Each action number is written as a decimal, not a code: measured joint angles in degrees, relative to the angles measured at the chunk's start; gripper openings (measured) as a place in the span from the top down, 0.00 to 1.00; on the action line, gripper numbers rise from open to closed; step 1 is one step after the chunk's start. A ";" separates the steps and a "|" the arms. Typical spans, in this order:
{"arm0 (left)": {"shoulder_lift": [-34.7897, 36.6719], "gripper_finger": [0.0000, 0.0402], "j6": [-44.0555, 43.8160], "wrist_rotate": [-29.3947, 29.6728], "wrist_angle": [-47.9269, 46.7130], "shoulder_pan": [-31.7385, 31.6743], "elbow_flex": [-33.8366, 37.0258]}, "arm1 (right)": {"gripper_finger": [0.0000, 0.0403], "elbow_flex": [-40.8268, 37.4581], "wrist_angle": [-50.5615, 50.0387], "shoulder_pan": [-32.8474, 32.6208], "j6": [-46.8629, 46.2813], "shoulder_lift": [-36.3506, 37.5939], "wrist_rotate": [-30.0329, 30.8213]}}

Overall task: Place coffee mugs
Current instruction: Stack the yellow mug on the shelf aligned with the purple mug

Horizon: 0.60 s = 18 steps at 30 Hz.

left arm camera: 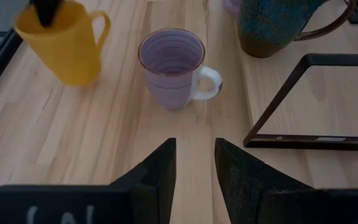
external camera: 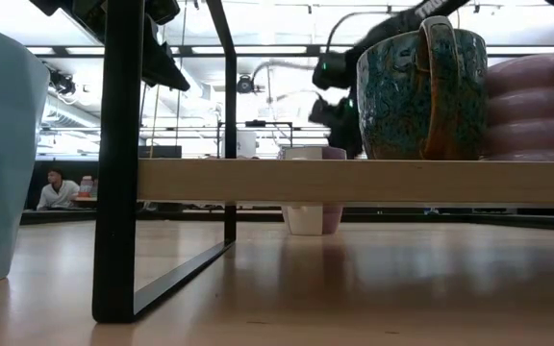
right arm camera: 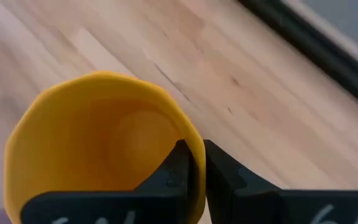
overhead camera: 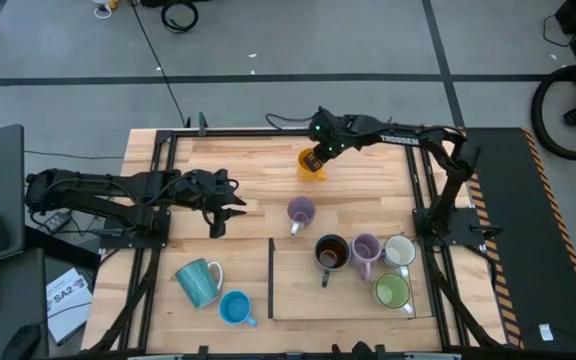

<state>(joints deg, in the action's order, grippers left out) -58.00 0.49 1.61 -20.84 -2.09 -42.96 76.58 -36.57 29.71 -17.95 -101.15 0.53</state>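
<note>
Right wrist view shows the small orange-yellow ceramic mug [right arm camera: 104, 149] from above, its hollow bare, with the right gripper [right arm camera: 194, 163] clenched on its rim, one dark finger inside the wall and one outside. From the high view that mug [overhead camera: 311, 166] stands near the far edge of the pale wooden table [overhead camera: 228, 165], the right gripper [overhead camera: 313, 158] over it, with bare planks to its left.

Nearer the middle stands a purple ribbed mug with a white handle [overhead camera: 300, 213], well apart from the orange one. The left wrist view shows both at once: orange mug [left arm camera: 67, 43], purple mug [left arm camera: 173, 68] upright, and nothing in the purple one. The left gripper [left arm camera: 194, 163] sits back from them over bare wood with its fingers parted, holding nothing; in the high view it [overhead camera: 220, 205] lies at the table's left side.

On the raised wooden board with a thin black frame [overhead camera: 298, 290], four mugs are clustered at the right: a dark teal mug with a brown inside [overhead camera: 331, 253], a second purple mug [overhead camera: 366, 250], a white mug [overhead camera: 400, 252] and a green mug [overhead camera: 392, 291]. The board's left end is bare.

Left of the board, a teal mug [overhead camera: 199, 281] lies on its side and a bright blue mug [overhead camera: 235, 308] stands just beside it.

Only the low view gives the board's edge level, with the speckled dark teal mug [external camera: 421, 91] on top.
</note>
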 joint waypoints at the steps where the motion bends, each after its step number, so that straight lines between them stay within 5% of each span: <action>1: 0.00 0.71 0.00 -0.01 0.00 0.00 0.00 | 0.92 1.77 -1.84 -0.22 0.08 0.52 -0.28; 10: 0.00 0.71 0.13 0.00 0.00 0.00 0.00 | 0.92 22.92 -27.09 -7.35 -1.18 4.10 -0.59; 18: 0.00 0.71 0.13 0.00 0.00 0.03 0.00 | 0.92 34.15 -37.57 -23.14 -13.72 7.39 -0.68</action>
<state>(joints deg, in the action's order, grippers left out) -58.00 0.62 1.61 -20.84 -2.06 -42.96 110.73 -74.13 6.57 -31.67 -93.76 -0.16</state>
